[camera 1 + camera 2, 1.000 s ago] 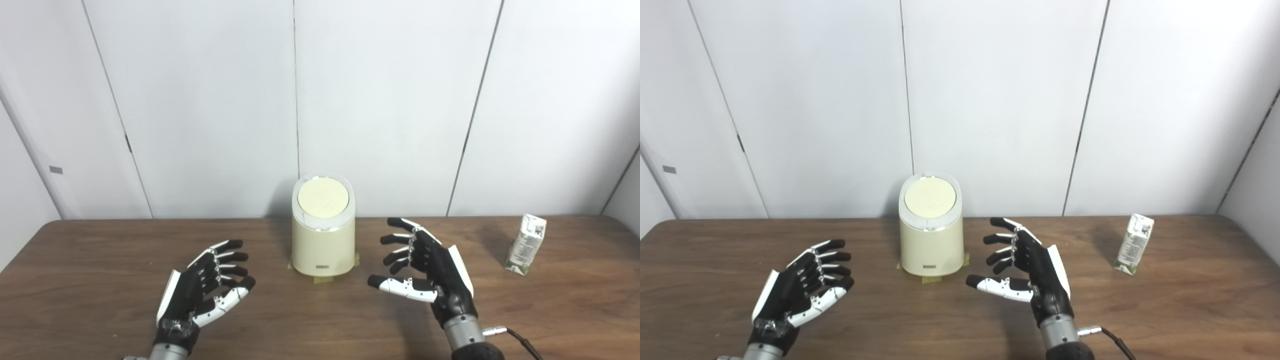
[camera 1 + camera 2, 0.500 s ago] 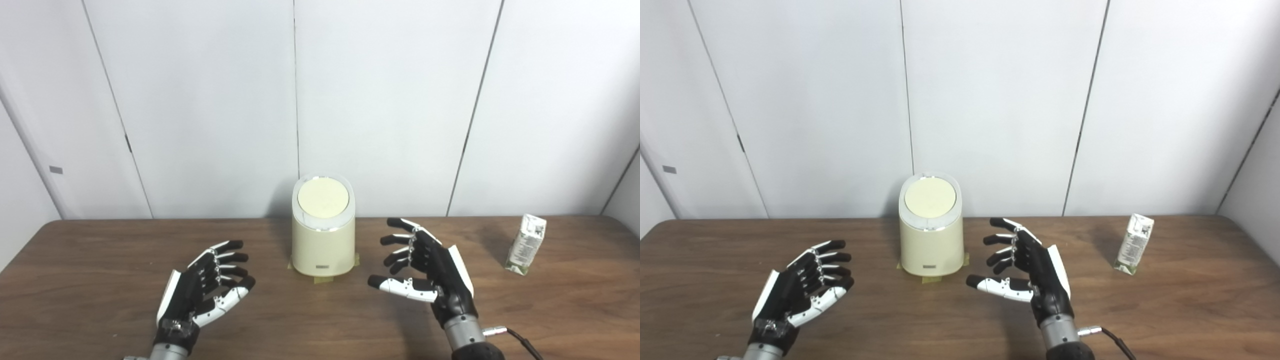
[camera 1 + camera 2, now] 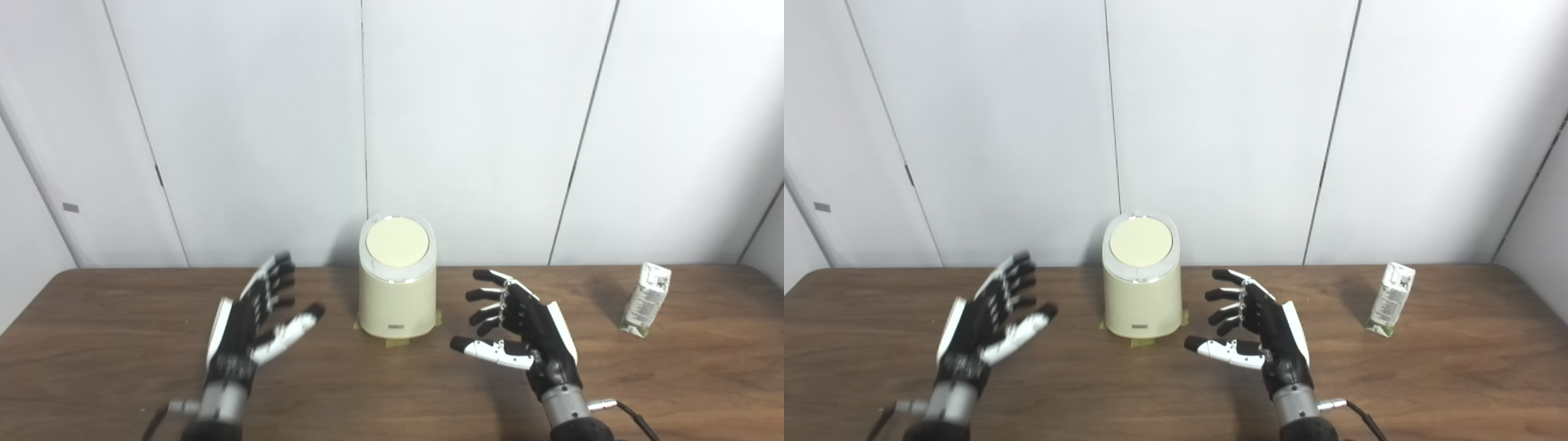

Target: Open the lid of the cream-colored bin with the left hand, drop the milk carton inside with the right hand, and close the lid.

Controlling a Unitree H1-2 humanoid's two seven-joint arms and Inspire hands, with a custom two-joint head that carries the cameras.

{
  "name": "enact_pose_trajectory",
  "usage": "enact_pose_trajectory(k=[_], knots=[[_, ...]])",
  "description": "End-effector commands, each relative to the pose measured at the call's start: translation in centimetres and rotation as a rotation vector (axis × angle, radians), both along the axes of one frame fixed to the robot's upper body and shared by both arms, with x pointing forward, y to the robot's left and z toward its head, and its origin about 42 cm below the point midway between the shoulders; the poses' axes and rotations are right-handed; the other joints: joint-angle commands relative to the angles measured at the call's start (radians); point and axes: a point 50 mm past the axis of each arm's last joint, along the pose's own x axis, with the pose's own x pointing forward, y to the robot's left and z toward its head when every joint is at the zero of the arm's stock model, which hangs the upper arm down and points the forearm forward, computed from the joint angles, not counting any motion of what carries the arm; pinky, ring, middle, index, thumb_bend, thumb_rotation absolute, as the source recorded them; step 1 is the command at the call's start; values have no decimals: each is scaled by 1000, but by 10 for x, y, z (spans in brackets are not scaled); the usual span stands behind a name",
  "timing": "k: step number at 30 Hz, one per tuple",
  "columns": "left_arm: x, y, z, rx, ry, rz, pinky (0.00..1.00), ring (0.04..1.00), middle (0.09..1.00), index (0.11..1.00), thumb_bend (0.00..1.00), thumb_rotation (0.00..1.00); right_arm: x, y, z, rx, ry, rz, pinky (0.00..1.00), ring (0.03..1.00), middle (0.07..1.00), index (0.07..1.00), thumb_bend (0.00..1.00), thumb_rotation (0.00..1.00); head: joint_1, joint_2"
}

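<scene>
We see the cream-colored bin [image 3: 397, 286] standing on the bench [image 3: 110, 361] between our two hands, with its round lid [image 3: 397, 241] shut on top. Small bits of tape poke out under it, likely to stop it from sliding. Our left hand [image 3: 254, 321] holds nothing; its fingers are about half open and it floats just beside the bin, lower than the lid. We think it is getting ready to lift that lid. Our right hand [image 3: 520, 334] is loose and holds nothing too, resting low on the other side. The milk carton [image 3: 645, 299] stands far off to the right of that hand, waiting. A second ago the left hand sat lower and nearer to us; now it has risen and reached forward, a bit blurry. The right hand, bin and carton have not moved.
</scene>
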Motion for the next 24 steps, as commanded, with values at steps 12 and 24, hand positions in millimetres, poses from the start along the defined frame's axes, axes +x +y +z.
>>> enact_pose_trajectory(k=[12,24], knots=[[64,-40,118,176,-163,9,999,1000,1000,1000,925,394,9,9,27,24,-116,16,400,497,632,727,679,38,2,5],[98,-73,134,497,-177,81,975,1000,1000,1000,1000,413,7,14,32,47,-121,10,390,485,629,725,676,16,-28,11]])
